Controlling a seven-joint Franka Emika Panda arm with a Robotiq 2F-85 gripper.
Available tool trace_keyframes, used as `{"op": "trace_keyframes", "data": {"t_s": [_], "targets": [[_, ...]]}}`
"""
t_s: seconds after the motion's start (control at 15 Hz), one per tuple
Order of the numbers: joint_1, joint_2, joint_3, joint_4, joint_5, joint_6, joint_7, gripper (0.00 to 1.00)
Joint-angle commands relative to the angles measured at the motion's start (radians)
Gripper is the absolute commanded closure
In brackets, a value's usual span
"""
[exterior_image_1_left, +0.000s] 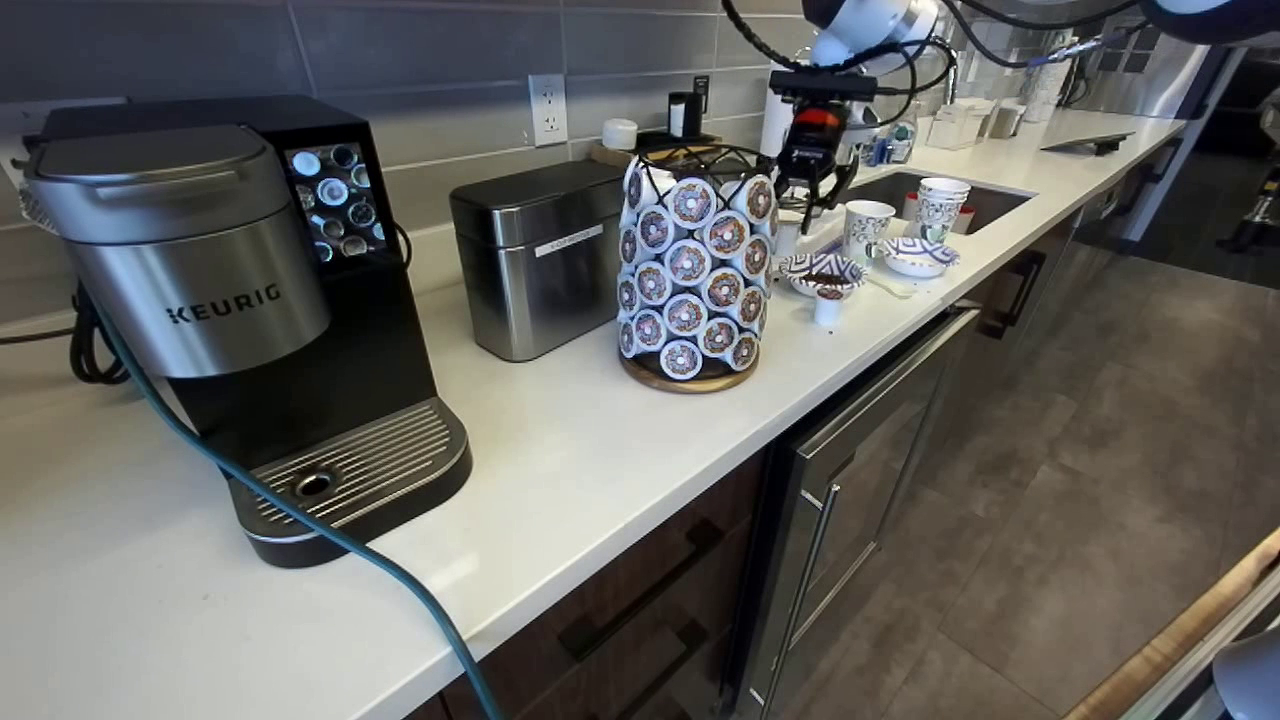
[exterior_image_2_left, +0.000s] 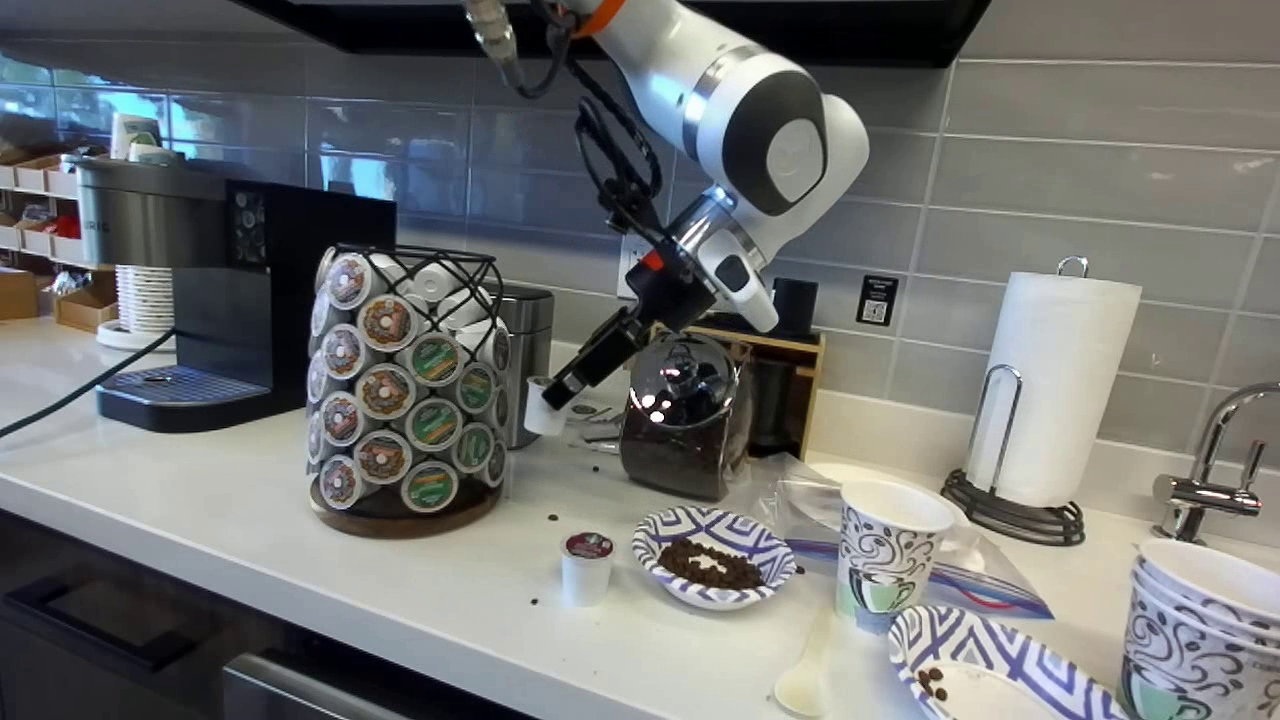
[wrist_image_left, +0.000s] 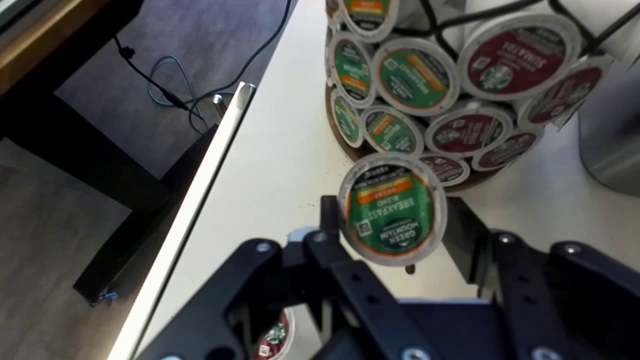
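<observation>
One pod rack (exterior_image_2_left: 405, 525) made the count in an exterior view, its racked pods (exterior_image_2_left: 386, 390) overlapping too much to tally! Two more were off it: one green-lidded pod (wrist_image_left: 392, 215) mid-frame in the wrist view, one maroon-lidded pod (exterior_image_2_left: 586, 577) at lower centre in an exterior view. Two bowls (exterior_image_2_left: 665, 527) sat at lower centre and lower right. One paper cup (exterior_image_2_left: 885, 560) stood alone; the cup stack (exterior_image_2_left: 1205, 645) at lower right showed at least three. Also there: one spoon (exterior_image_2_left: 803, 688), one paper-towel roll (exterior_image_2_left: 1062, 390), one coffee machine (exterior_image_2_left: 310, 290)!

Light glints off the grey-tiled wall (exterior_image_2_left: 1100, 180) behind the white table (exterior_image_1_left: 560, 440); dark drawers (exterior_image_1_left: 635, 622) sit beneath it, grey-brown floor (exterior_image_1_left: 1010, 480) lies before it, and shelves (exterior_image_2_left: 62, 184) stand far left in an exterior view.
</observation>
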Motion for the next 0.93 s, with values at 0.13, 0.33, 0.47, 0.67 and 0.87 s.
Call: {"op": "trace_keyframes", "data": {"t_s": [0.13,0.33,0.47,0.67,0.87], "targets": [[-0.092,-0.077,0.002,-0.057,0.139,-0.116,-0.051,0.71],[-0.128,-0.086,-0.001,-0.093,0.26,-0.132,-0.083,0.71],[-0.142,-0.082,-0.002,-0.116,0.349,-0.129,-0.103,0.71],[-0.15,-0.07,-0.002,-0.149,0.485,-0.13,-0.126,0.71],[-0.15,-0.052,-0.003,-0.169,0.609,-0.152,-0.115,0.71]]}}
